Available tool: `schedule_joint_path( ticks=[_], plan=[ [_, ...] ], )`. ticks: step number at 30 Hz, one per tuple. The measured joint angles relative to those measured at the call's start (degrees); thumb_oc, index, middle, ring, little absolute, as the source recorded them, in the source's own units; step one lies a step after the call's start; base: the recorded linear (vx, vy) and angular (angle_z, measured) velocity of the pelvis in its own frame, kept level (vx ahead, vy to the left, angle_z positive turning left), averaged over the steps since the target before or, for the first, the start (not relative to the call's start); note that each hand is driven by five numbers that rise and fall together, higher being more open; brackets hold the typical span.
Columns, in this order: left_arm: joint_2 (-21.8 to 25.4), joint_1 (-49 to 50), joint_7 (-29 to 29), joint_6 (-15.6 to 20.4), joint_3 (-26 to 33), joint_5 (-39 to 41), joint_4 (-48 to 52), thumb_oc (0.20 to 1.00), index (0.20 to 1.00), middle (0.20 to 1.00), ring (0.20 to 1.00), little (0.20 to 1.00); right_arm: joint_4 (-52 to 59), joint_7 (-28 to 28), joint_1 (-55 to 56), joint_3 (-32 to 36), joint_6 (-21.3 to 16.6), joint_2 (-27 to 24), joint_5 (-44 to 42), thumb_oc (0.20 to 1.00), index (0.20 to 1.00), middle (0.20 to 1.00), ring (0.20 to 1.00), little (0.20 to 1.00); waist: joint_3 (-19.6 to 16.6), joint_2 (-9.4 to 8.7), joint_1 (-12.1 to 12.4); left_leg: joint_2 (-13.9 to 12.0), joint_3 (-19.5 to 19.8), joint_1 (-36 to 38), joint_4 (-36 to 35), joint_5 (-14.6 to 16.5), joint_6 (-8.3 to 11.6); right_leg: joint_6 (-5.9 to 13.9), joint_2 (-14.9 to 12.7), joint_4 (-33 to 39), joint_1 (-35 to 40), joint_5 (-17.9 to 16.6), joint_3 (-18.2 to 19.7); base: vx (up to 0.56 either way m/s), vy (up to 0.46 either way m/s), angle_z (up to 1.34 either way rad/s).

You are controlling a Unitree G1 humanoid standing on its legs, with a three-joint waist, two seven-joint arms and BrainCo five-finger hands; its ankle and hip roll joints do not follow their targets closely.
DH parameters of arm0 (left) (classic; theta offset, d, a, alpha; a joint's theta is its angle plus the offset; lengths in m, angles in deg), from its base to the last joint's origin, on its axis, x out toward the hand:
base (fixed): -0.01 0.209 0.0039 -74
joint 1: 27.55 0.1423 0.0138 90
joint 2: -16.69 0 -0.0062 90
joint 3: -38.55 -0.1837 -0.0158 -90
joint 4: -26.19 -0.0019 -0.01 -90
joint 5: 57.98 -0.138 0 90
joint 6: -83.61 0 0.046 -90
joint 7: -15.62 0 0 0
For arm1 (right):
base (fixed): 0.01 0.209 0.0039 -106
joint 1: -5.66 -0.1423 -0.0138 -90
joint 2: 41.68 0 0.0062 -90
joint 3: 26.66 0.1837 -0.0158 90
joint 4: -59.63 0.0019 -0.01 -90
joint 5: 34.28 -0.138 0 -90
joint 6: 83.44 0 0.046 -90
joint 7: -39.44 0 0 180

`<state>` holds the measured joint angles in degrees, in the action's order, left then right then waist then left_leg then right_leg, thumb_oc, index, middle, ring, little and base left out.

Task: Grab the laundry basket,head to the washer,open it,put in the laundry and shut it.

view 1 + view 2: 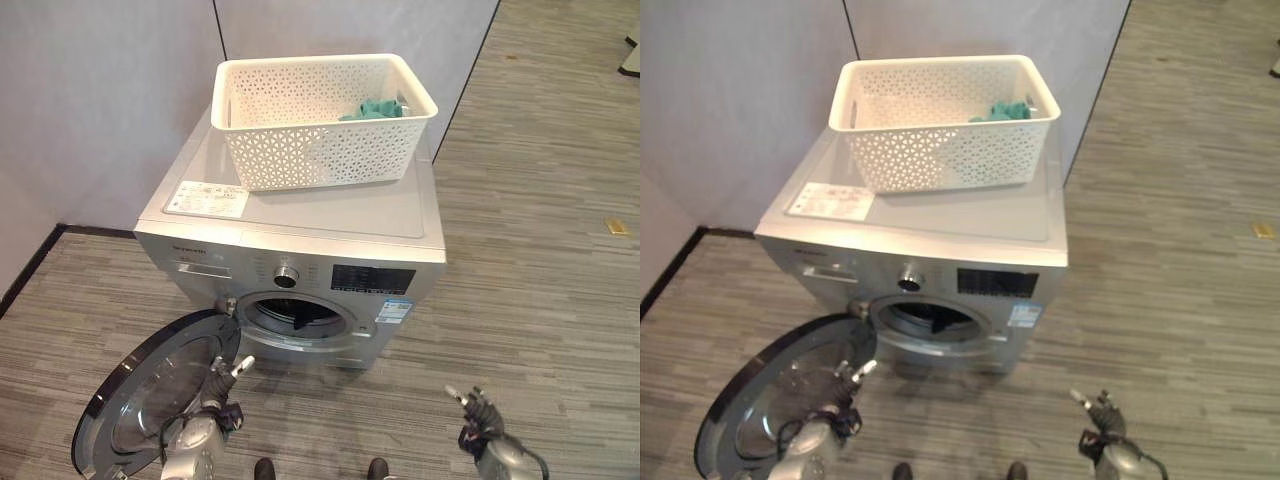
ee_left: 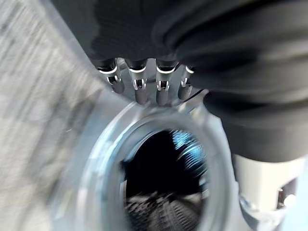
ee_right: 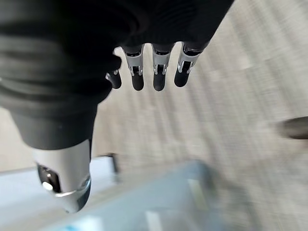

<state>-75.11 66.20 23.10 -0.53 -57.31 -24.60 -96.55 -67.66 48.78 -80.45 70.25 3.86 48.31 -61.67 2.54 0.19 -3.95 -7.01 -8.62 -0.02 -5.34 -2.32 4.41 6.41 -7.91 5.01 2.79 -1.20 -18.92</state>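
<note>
while the one round door (image 1: 150, 400) of the washer (image 1: 300, 225) stands swung wide open, hanging low in front of the machine on its left side, the drum opening (image 1: 298, 316) is uncovered and dark inside. something dark seems to lie in the drum, but i cannot tell what it is. one laundry basket (image 1: 320, 120), white with a pattern of small holes, stands upright on top of the washer, toward the back of the lid. inside the basket one bundle of green laundry (image 1: 372, 108) shows, lying against the right wall of the basket. one white sticker (image 1: 207, 198) lies flat on the washer top, in front of the basket at its left corner. on the front panel of the washer there is one round knob (image 1: 286, 276) and, to the right of it, one dark display (image 1: 372, 279).

the left hand (image 1: 225, 385) is low in front of the washer, just at the inner side of the open door; in its wrist view the fingers (image 2: 139, 89) are straight, relaxed and hold nothing, with the glass of the door right past them. the right hand (image 1: 478, 410) hangs in front of the washer on its right, well apart from it, over the grey striped floor (image 1: 540, 250); its fingers (image 3: 159, 72) are also straight and empty. both hands are far below the basket.
</note>
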Motion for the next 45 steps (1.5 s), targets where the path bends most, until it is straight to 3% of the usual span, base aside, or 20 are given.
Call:
schedule_joint_path(
  ticks=[7, 12, 15, 16, 19, 24, 25, 27, 29, 32, 34, 35, 36, 37, 38, 39, 40, 41, 43, 45],
  plan=[
    [-0.4, 3.3, 0.3, 0.8, 1.5, -0.3, -0.5, 1.000, 1.000, 1.000, 1.000, 1.000, 21.1, 8.9, -0.9, 11.1, -5.0, -2.9, 1.4, 1.000, 1.000, 1.000, 1.000, 1.000, -0.6, 0.65, 0.1, 0.7, -0.4, 1.2, -0.1, 0.5, -0.05, 0.62, -0.9, 0.0, 0.7, -0.4, 1.3, 0.08, 0.071, -0.06],
    [-1.6, 4.4, 0.1, 0.7, 2.3, -0.9, -2.6, 1.000, 1.000, 1.000, 1.000, 1.000, 31.2, 17.2, -3.3, 16.6, -6.1, -5.9, 8.8, 1.000, 1.000, 1.000, 1.000, 1.000, -0.7, 0.40, 0.5, 1.9, -0.1, 1.4, 0.0, 0.7, -0.46, 1.13, -2.1, 0.0, 1.0, -0.6, 0.9, 0.04, 0.095, 0.03],
    [-1.3, 4.3, -0.2, 0.6, 2.2, -2.5, -2.8, 1.000, 1.000, 1.000, 1.000, 1.000, 35.3, 19.4, -5.3, 16.6, -5.9, -8.4, 12.7, 1.000, 1.000, 1.000, 1.000, 1.000, -0.8, -0.22, 1.2, 2.5, -0.1, 1.1, -0.3, 1.0, -0.82, 1.33, -2.5, 0.0, 0.9, -0.7, 0.8, 0.05, 0.112, 0.02],
    [-1.5, 4.2, -0.6, 0.6, 1.8, -2.5, -2.8, 1.000, 1.000, 1.000, 1.000, 1.000, 40.0, 20.3, -7.1, 16.6, -6.3, -10.9, 13.9, 1.000, 1.000, 1.000, 1.000, 1.000, -1.1, 0.37, 1.4, 2.7, 0.0, 1.0, -0.2, 0.8, -1.04, 1.60, -3.0, 0.0, 0.7, -0.8, 0.8, 0.05, 0.139, 0.02],
    [-1.1, 4.1, -1.5, 0.6, 1.3, -2.6, -3.2, 1.000, 1.000, 1.000, 1.000, 1.000, 41.3, 20.6, -13.9, 15.6, -7.2, -15.8, 17.4, 1.000, 1.000, 1.000, 1.000, 1.000, -1.3, -0.38, 1.7, 3.5, 0.1, 1.0, 0.0, 0.9, -1.49, 1.85, -3.8, -1.4, 0.1, -0.9, 0.7, 0.05, 0.183, 0.03],
    [-0.8, 2.7, -2.9, 0.1, -0.8, -3.7, -4.6, 1.000, 1.000, 1.000, 1.000, 1.000, 39.9, 19.8, -20.2, 12.1, -6.8, -22.3, 18.3, 1.000, 1.000, 1.000, 1.000, 1.000, -0.7, -1.28, 3.0, 4.1, 0.7, 1.0, 0.0, 1.5, -3.57, 2.30, -5.6, -10.3, -3.6, -0.1, 1.0, 0.03, 0.179, 0.09],
    [0.0, 1.8, -4.0, 0.0, -4.4, -4.8, -4.7, 1.000, 1.000, 1.000, 1.000, 1.000, 38.1, 18.8, -24.2, 7.3, -6.2, -27.8, 19.3, 1.000, 1.000, 1.000, 1.000, 1.000, -0.2, -1.14, 2.9, 4.3, 2.0, 2.3, 0.0, 1.3, -4.74, 2.48, -7.7, -20.8, -7.1, 0.4, 1.5, 0.02, 0.105, 0.31],
    [1.7, 0.6, -5.3, 0.0, -6.9, -5.3, -4.7, 1.000, 1.000, 1.000, 1.000, 1.000, 31.2, 16.8, -34.5, -1.2, -5.8, -33.8, 19.7, 1.000, 1.000, 1.000, 1.000, 1.000, 1.3, -2.16, 3.1, 6.0, 3.0, 2.4, 1.3, 2.7, -6.69, 2.67, -10.7, -31.8, -11.9, -0.1, 4.9, 0.07, 0.046, 0.28],
    [2.4, 0.1, -6.0, 0.2, -6.6, -5.3, -4.4, 1.000, 1.000, 1.000, 1.000, 1.000, 27.2, 14.3, -40.5, -4.4, -5.5, -38.4, 19.7, 1.000, 1.000, 1.000, 1.000, 1.000, 1.6, -2.69, 4.8, 6.1, 4.0, 3.0, 1.3, 2.7, -7.46, 3.22, -11.1, -35.2, -14.1, 0.5, 6.8, 0.08, -0.070, 0.20],
    [5.0, 1.0, -6.1, 0.3, -6.1, -4.9, -4.5, 1.000, 1.000, 1.000, 1.000, 1.000, 19.1, 10.0, -52.1, -12.7, -5.0, -44.5, 19.1, 1.000, 1.000, 1.000, 1.000, 1.000, 2.6, -4.17, 6.0, 6.0, 5.8, 2.6, 1.2, 2.6, -7.71, 2.58, -8.3, -28.8, -14.7, 4.0, 9.0, 0.07, -0.112, 0.33],
    [5.0, 0.7, -6.1, 0.4, -5.9, -4.5, -5.0, 1.000, 1.000, 1.000, 1.000, 1.000, 11.9, 6.4, -59.6, -22.4, -4.2, -48.4, 17.1, 1.000, 1.000, 1.000, 1.000, 1.000, 2.7, -4.10, 4.8, 5.2, 9.6, 1.6, 1.5, 2.6, -7.63, 3.79, -3.7, -15.8, -13.2, 3.1, 15.9, 0.13, -0.143, 0.79],
    [5.1, -0.4, -6.2, 0.7, -6.3, -4.1, -5.5, 1.000, 1.000, 1.000, 1.000, 1.000, 7.8, 3.5, -61.7, -25.8, -3.5, -50.0, 15.4, 1.000, 1.000, 1.000, 1.000, 1.000, 3.1, -4.40, 4.0, 4.8, 12.4, 1.3, 1.4, 2.6, -7.54, 4.31, -0.9, -10.9, -13.5, 2.6, 21.5, 0.11, -0.108, 1.16],
    [5.3, -1.1, -6.4, 0.7, -6.2, -4.0, -6.1, 1.000, 1.000, 1.000, 1.000, 1.000, 5.7, 1.7, -62.6, -28.2, -2.5, -50.9, 14.5, 1.000, 1.000, 1.000, 1.000, 1.000, 3.1, -4.63, 3.3, 4.8, 14.3, 0.9, 1.5, 2.6, -7.48, 4.97, -0.1, -8.4, -13.5, 1.6, 24.9, 0.11, -0.155, 1.44],
    [5.0, -2.2, -6.5, 0.9, -6.8, -4.0, -6.9, 1.000, 1.000, 1.000, 1.000, 1.000, 2.3, -1.1, -63.3, -30.3, -0.7, -51.6, 14.0, 1.000, 1.000, 1.000, 1.000, 1.000, 3.1, -5.37, 3.0, 5.1, 17.0, 1.0, 1.1, 2.7, -7.30, 4.22, 0.8, -6.5, -14.4, -0.6, 26.4, 0.12, -0.188, 1.26],
    [4.9, -2.3, -6.6, 1.0, -6.8, -4.0, -6.9, 1.000, 1.000, 1.000, 1.000, 1.000, 1.0, -2.4, -63.6, -31.6, 0.1, -52.1, 13.4, 1.000, 1.000, 1.000, 1.000, 1.000, 2.9, -6.53, 2.6, 5.6, 18.6, 1.0, 1.2, 2.9, -6.27, 4.13, 0.8, -5.7, -14.5, -1.0, 27.1, 0.14, -0.242, 1.44],
    [4.3, -2.5, -6.7, 1.4, -7.1, -4.0, -7.5, 1.000, 1.000, 1.000, 1.000, 1.000, -1.6, -4.8, -65.0, -34.0, 0.9, -52.3, 12.3, 1.000, 1.000, 1.000, 1.000, 1.000, 3.0, -7.74, 1.9, 6.4, 21.9, 1.1, 1.0, 3.4, -4.91, 2.70, 0.5, -6.4, -14.4, -3.9, 26.9, 0.11, -0.163, 1.25],
    [3.3, -2.8, -6.7, 1.4, -6.6, -4.0, -8.7, 1.000, 1.000, 1.000, 1.000, 1.000, -3.1, -6.1, -66.1, -36.6, 1.7, -52.6, 11.9, 1.000, 1.000, 1.000, 1.000, 1.000, 2.7, -7.16, 0.9, 6.3, 23.2, 1.3, 1.1, 3.6, -4.25, 1.91, 0.7, -7.5, -14.4, -4.4, 26.0, 0.16, -0.235, 1.13],
    [1.7, -2.2, -7.1, 1.4, -7.7, -4.0, -8.9, 1.000, 1.000, 1.000, 1.000, 1.000, -7.1, -9.2, -68.7, -40.6, 2.0, -52.5, 10.6, 1.000, 1.000, 1.000, 1.000, 1.000, 2.8, -5.18, 1.8, 3.7, 23.8, 0.7, 1.4, 4.5, -3.98, 0.84, 2.8, -7.8, -14.4, -3.5, 23.7, 0.10, -0.146, 0.56],
    [-0.2, -1.2, -8.1, 1.3, -8.4, -4.0, -8.6, 1.000, 1.000, 1.000, 1.000, 1.000, -12.0, -12.6, -72.5, -47.4, 3.5, -52.3, 10.0, 1.000, 1.000, 1.000, 1.000, 1.000, 2.9, -3.33, 2.2, 1.1, 23.7, 0.8, 1.4, 5.0, -3.43, -0.45, 5.0, -6.9, -13.3, -4.0, 22.0, 0.12, -0.220, 0.16],
    [-1.3, -0.9, -8.9, 1.2, -8.9, -3.8, -8.6, 1.000, 1.000, 1.000, 1.000, 1.000, -14.8, -15.0, -74.4, -50.9, 4.3, -52.3, 10.1, 1.000, 1.000, 1.000, 1.000, 1.000, 2.9, -2.67, 1.8, -0.9, 23.5, 0.9, 1.2, 4.9, -2.64, -1.85, 6.6, -5.2, -12.2, -4.2, 20.5, 0.07, -0.196, 0.10]
  ],
)
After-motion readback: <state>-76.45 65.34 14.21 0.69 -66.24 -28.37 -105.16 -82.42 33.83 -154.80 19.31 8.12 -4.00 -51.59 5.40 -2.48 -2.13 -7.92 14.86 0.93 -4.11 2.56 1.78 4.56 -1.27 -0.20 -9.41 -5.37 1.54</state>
